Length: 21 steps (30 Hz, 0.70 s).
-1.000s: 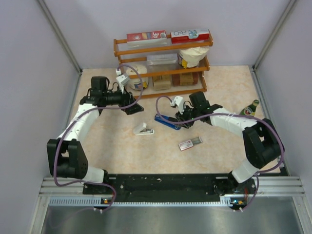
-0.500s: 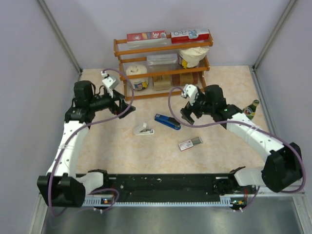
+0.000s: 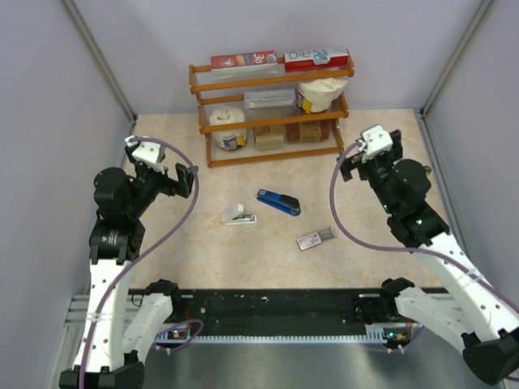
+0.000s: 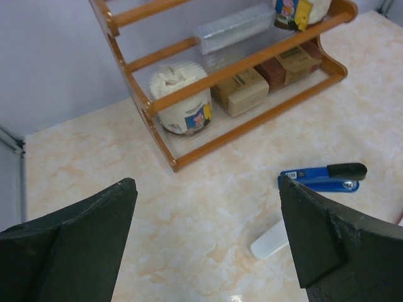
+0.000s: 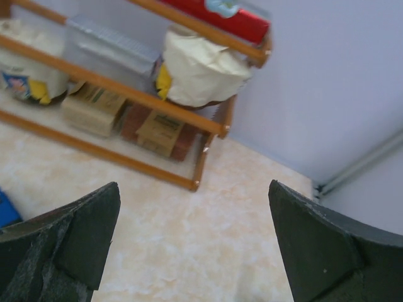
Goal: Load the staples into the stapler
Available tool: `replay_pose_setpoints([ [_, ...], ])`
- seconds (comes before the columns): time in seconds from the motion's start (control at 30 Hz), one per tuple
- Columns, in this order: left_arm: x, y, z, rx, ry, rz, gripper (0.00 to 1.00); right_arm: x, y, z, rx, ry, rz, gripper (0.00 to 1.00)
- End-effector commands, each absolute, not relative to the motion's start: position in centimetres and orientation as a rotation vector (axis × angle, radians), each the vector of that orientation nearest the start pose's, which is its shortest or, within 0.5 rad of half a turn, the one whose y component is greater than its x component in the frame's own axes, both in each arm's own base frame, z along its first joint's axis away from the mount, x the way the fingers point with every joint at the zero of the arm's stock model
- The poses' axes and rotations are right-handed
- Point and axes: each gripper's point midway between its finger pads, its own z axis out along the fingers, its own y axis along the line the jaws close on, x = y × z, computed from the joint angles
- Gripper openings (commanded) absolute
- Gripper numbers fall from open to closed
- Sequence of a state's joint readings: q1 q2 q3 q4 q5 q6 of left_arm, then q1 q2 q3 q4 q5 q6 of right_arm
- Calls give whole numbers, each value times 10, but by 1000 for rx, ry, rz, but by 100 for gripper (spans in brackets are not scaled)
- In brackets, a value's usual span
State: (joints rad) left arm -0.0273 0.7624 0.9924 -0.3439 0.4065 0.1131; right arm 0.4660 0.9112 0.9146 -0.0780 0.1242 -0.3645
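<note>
**Both claws wide open, staples on the table**

We see the left claw [image 4: 208,248] held up over the left side of the table [image 3: 203,251]. Its two fingers are spread wide, with nothing between them. The right claw [image 5: 195,248] is up over the right side. It is spread wide too and has hold of nothing.

The staples [image 3: 315,238] lie on the table near the middle. A grey strip pokes out of their little red-and-white box. The blue stapler [image 3: 278,202] lies near them, on the side toward the rack [image 3: 268,80]. The white stapler [image 3: 238,215] lies just to the left of the blue one, not touching it.

Both claws are well apart from the staples and both staplers. The rack stands at the back with a tub, boxes and a bag on it.
</note>
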Motion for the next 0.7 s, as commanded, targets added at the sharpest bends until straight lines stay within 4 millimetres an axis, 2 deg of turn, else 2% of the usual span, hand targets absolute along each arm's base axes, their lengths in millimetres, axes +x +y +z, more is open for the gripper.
replay_pose_setpoints([
  [0.0, 282, -57, 369, 320, 1549, -200, 99, 315, 76, 393, -251, 1302, -130, 99],
  [0.13, 276, -61, 371, 344, 1535, -218, 99, 298, 62, 411, -176, 1212, -128, 99],
  [0.27, 272, -68, 370, 393, 1527, -240, 99, 290, 57, 416, -149, 1175, -123, 99],
  [0.67, 272, -69, 365, 394, 1532, -249, 99, 289, 53, 414, -126, 1151, -142, 99],
])
